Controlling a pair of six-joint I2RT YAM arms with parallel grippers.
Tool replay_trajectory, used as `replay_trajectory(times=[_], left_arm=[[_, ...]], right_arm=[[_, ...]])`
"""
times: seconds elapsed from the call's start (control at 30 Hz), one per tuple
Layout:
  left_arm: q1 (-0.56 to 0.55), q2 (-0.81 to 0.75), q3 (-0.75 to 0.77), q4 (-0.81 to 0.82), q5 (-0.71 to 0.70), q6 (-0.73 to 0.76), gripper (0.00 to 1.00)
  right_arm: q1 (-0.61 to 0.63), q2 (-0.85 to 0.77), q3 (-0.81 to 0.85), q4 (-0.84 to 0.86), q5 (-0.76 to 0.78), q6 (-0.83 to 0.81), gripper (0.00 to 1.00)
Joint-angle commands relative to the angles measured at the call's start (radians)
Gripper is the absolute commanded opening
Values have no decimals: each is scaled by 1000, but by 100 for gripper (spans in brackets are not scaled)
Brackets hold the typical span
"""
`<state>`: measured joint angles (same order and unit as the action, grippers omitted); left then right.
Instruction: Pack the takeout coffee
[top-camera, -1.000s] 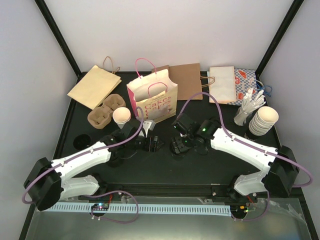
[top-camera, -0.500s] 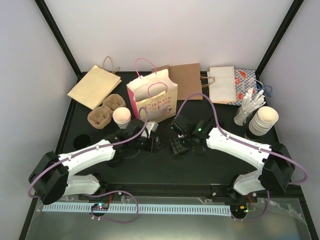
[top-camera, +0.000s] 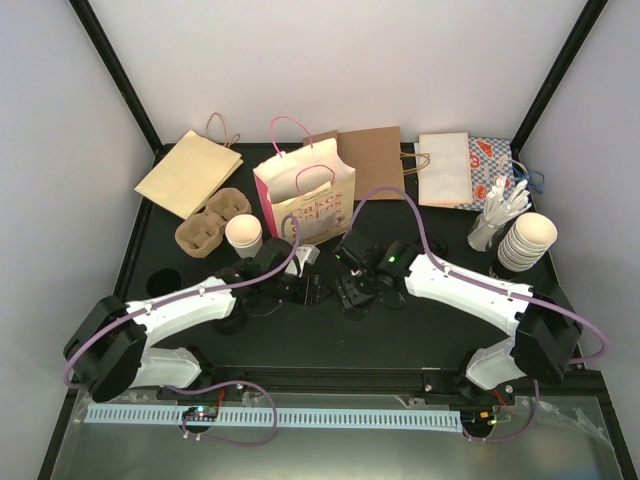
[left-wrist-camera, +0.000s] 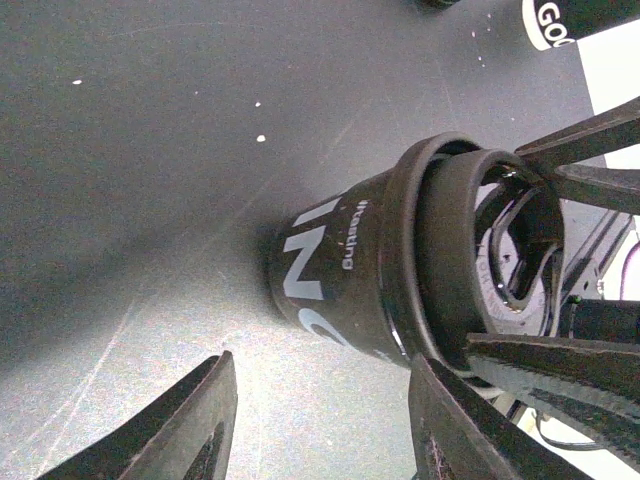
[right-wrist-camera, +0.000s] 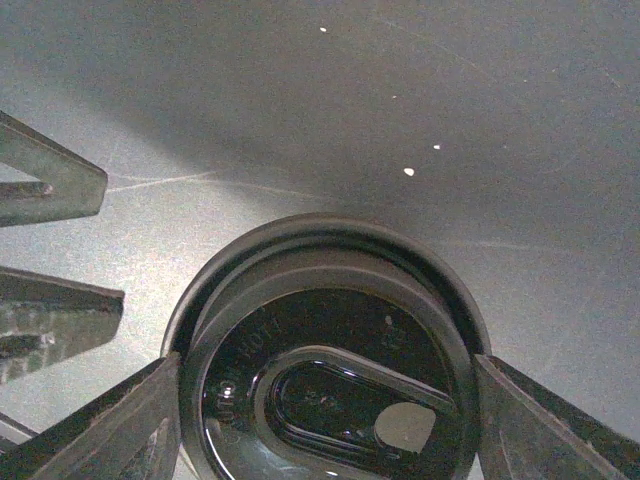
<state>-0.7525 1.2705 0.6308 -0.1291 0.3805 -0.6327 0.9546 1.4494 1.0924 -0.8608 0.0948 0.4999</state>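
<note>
The right gripper (right-wrist-camera: 328, 365) has its two fingers pressed against opposite sides of a black lid (right-wrist-camera: 330, 410), holding it by the rim. The lid sits on a black cup (left-wrist-camera: 330, 275) with white lettering, which stands on the dark table (left-wrist-camera: 150, 150) right under this gripper. Facing it from the other side of the cup, the left gripper (left-wrist-camera: 320, 365) is part open with nothing between its fingers, and the base of the black cup stands just past its fingertips. The fingertips of the two grippers are close together around this cup, and the right gripper's fingers show at the lid end of it in the left wrist view. The white paper cup (top-camera: 243, 234), the takeout coffee, is in neither gripper. It stands upright and open on the table behind the left gripper's fingertips, beside that arm's wrist on the far side. Just beyond the cup, further from the left gripper, lies a brown cup carrier (top-camera: 210, 222). Ahead of both grippers, toward the back of the table, a cream bag with pink handles (top-camera: 305, 195) stands open. Well out past the right arm's elbow sits a stack of cream cups (top-camera: 527, 243).
</note>
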Motion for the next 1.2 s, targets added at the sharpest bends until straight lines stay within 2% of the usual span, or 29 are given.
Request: replay_trajectory(times=[0.0,0.1,0.43,0.73,1.17], left_arm=[[13,4,-8,57,37,-41,48],[36,4,-51,135,90,-81,47],[43,62,-72,216,149,-124,45],[68,17,-100,228,127,-142,41],[72,41,-93,241,152,-144,41]], right_arm=[[19,58,-8,-16,-6,-10,77],[32,68,-9,-26,-3,-16,77],[61,105,-32,-32,4,-28,77],[72,146,-64,-42,16,-33,76],[71,185,-124,-62,-45,-43,75]])
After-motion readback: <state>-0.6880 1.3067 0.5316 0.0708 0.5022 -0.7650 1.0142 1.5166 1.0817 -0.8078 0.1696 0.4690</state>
